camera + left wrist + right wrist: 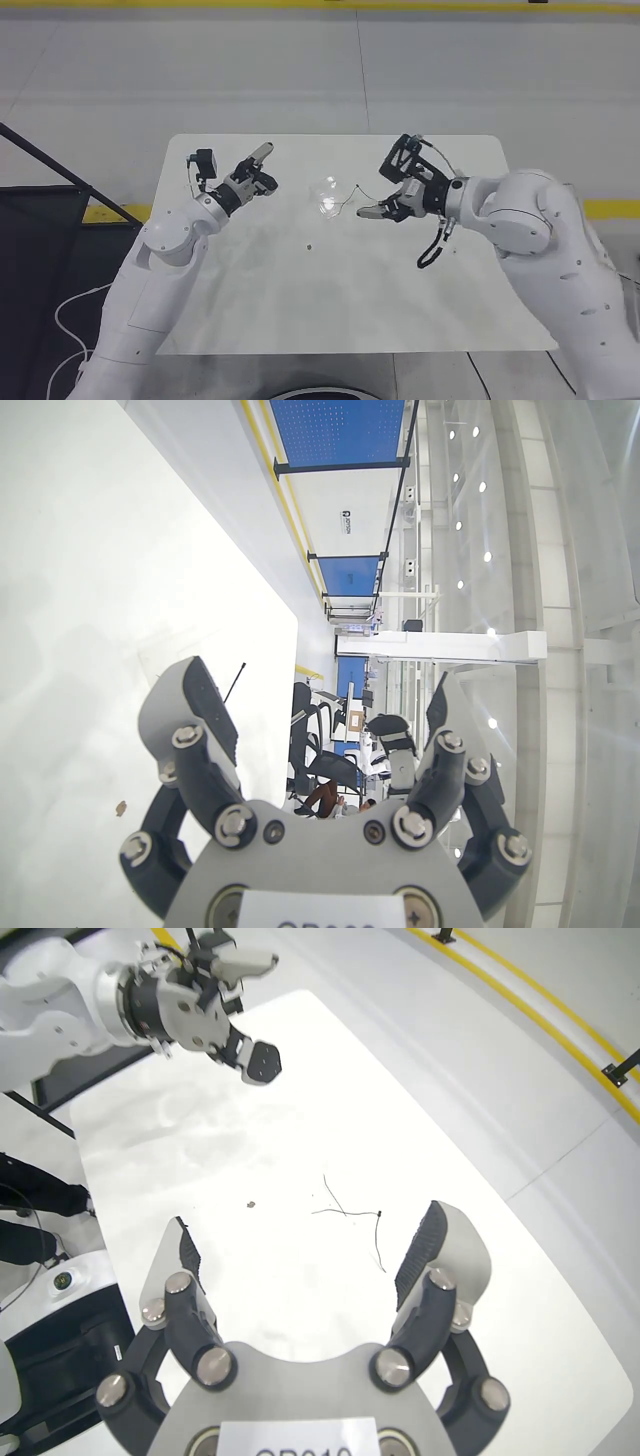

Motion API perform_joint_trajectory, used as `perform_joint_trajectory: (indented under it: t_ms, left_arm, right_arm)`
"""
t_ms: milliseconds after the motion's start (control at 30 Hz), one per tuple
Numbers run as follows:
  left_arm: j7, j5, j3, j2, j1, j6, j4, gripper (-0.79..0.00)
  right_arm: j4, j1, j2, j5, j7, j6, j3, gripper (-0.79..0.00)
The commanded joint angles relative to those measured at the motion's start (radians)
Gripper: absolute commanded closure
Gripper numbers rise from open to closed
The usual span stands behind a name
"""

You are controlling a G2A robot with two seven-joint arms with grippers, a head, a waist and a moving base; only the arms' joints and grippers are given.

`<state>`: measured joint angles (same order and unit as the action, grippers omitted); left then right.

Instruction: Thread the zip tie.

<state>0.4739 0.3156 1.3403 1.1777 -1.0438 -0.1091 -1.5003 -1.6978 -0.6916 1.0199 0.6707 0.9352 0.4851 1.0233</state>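
Zip tie (378,1214), a thin black strand, is lying on the smooth white table (250,1128). My left gripper (320,680) and right gripper (306,1218) are gaping wide, holding nothing.

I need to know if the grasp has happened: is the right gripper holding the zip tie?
No, the zip tie lies loose on the table, while the right gripper is open and empty.
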Motion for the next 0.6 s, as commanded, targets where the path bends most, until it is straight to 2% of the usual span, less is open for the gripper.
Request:
perform_joint_trajectory:
  t_ms: [0, 133, 200, 367, 567]
  left_arm:
    - [0.0, 0.0, 0.0, 0.0, 0.0, 0.0, 0.0, -0.785]
    - [0.0, 0.0, 0.0, 0.0, 0.0, 0.0, 0.0, -0.785]
    - [0.0, 0.0, 0.0, 0.0, 0.0, 0.0, 0.0, -0.785]
    - [0.0, 0.0, 0.0, 0.0, 0.0, 0.0, 0.0, -0.785]
    - [0.0, 0.0, 0.0, 0.0, 0.0, 0.0, 0.0, -0.785]
  right_arm:
    - [0.045, 0.028, 0.012, 0.074, 0.002, -0.02, -0.059, -0.785]
    - [0.184, 0.089, 0.043, 0.159, -0.026, -0.044, -0.164, -0.77]
    - [0.26, 0.117, 0.06, 0.162, -0.048, -0.045, -0.203, -0.622]
    - [0.405, 0.183, 0.102, 0.182, -0.078, -0.044, -0.291, -0.529]
    - [0.538, 0.235, 0.151, 0.204, -0.13, -0.067, -0.367, -0.517]
